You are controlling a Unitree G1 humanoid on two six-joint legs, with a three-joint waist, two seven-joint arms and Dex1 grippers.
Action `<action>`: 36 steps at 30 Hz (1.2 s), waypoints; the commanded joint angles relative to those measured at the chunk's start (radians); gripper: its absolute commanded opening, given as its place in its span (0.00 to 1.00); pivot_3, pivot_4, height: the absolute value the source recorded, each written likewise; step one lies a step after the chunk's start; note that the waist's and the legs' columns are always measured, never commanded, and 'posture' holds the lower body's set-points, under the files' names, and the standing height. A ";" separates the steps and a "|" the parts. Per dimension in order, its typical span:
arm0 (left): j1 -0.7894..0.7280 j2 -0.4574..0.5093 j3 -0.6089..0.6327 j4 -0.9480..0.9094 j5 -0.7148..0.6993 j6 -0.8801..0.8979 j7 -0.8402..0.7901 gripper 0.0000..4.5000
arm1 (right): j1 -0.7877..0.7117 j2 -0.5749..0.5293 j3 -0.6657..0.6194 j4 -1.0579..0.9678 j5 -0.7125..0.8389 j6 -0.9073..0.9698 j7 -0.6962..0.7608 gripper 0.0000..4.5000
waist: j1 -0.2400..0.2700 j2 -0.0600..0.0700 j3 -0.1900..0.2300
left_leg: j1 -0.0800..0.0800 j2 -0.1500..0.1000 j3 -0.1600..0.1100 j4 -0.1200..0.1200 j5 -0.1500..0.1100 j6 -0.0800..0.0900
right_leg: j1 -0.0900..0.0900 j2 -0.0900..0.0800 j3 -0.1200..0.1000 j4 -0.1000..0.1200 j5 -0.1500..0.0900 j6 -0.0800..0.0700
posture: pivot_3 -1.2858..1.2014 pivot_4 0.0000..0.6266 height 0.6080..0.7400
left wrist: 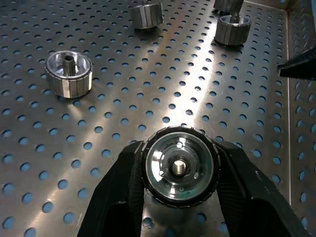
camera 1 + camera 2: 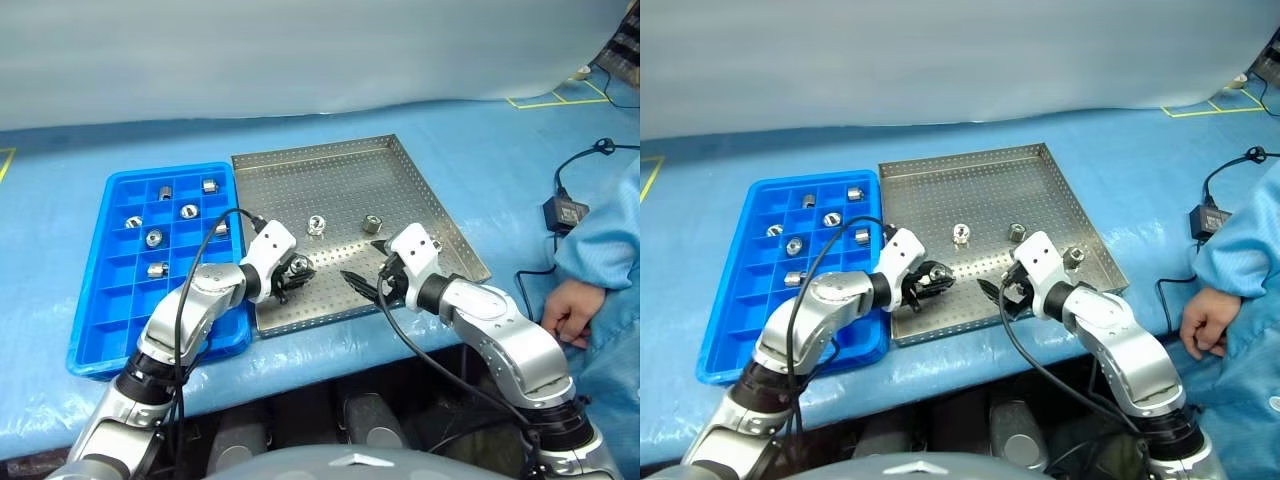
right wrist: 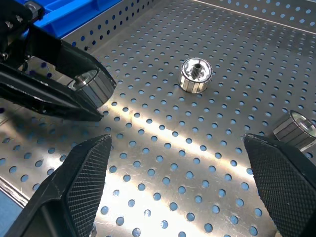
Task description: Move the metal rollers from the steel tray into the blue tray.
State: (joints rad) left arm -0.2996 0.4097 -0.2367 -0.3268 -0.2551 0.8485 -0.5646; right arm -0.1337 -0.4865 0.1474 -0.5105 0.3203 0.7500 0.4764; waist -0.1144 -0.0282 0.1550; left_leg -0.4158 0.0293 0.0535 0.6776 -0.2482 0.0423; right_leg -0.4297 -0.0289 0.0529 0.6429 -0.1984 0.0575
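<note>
We're getting head cams looking down over the steel tray (image 2: 400, 190), while wrist cams are sitting close above it, sharing its perforated base.

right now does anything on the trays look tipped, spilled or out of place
Nothing stands out. The rollers in the blue tray each sit in their own compartment, the loose ones stand on the steel tray, and the left claw is shut on one roller.

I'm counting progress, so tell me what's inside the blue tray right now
The blue tray holds seven metal rollers, each in its own compartment in the far half. The left arm covers part of the near right corner, so compartments there can't be checked.
</note>
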 commanded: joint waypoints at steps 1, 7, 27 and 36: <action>0.013 -0.012 0.149 -0.152 -0.058 0.030 0.050 0.38 | -0.034 0.015 -0.003 0.013 0.017 -0.034 0.032 1.00 | 0.007 0.000 0.000 | 0.000 0.000 0.000 0.000 0.000 0.000 | 0.000 0.000 0.000 0.000 0.000 0.000 | 0.48 0.24 1.00; 0.129 0.041 0.358 -0.403 -0.062 0.172 0.169 0.38 | -0.090 0.047 0.003 0.062 0.059 -0.081 0.124 1.00 | 0.035 0.000 0.000 | 0.001 0.000 0.000 0.000 0.000 0.000 | 0.000 0.001 0.000 0.000 0.001 -0.001 | 0.52 0.24 1.00; 0.417 -0.019 0.478 -0.584 0.032 0.357 0.402 0.38 | -0.215 0.065 0.090 0.178 0.026 -0.100 0.214 1.00 | 0.154 -0.001 0.001 | 0.001 0.000 -0.003 0.000 0.001 -0.002 | 0.002 -0.001 -0.006 0.000 0.001 -0.004 | 0.59 0.24 1.00; 0.368 -0.013 0.433 -0.491 0.064 0.318 0.423 0.46 | -0.211 0.067 0.088 0.175 0.015 -0.108 0.211 1.00 | 0.155 -0.001 0.001 | 0.000 0.000 -0.004 0.000 0.001 -0.002 | 0.001 -0.002 -0.007 -0.001 0.001 -0.006 | 0.58 0.24 1.00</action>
State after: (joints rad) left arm 0.0902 0.3936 0.2061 -0.8137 -0.2039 1.1974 -0.1502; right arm -0.3323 -0.4231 0.2495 -0.3169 0.3365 0.6615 0.6904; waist 0.0403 -0.0289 0.1558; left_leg -0.4161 0.0295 0.0496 0.6775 -0.2477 0.0402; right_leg -0.4283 -0.0307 0.0461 0.6421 -0.1973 0.0517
